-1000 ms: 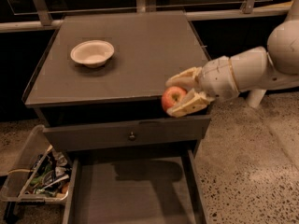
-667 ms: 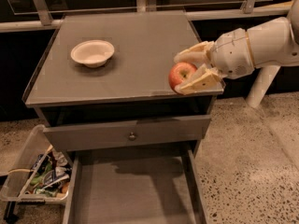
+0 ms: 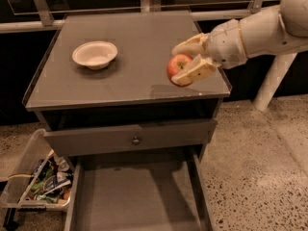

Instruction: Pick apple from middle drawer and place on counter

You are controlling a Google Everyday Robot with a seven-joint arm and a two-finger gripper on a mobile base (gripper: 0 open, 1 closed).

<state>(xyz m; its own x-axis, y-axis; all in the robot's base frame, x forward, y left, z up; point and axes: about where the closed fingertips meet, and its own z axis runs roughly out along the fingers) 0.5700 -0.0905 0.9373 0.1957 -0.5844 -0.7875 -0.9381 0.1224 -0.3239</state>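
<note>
The one gripper (image 3: 189, 60) is clamped on the single apple (image 3: 176, 65) over the right front of the counter (image 3: 144, 37), perhaps just clear of it. One bowl (image 3: 95, 55) sits well to the left. One drawer (image 3: 134, 196) stands open below, beside one cluttered bin (image 3: 42, 183).

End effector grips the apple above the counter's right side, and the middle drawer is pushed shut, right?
No. The camera view shows the middle drawer pulled open, floor bare. The end effector does grip the apple above the counter's right side.
</note>
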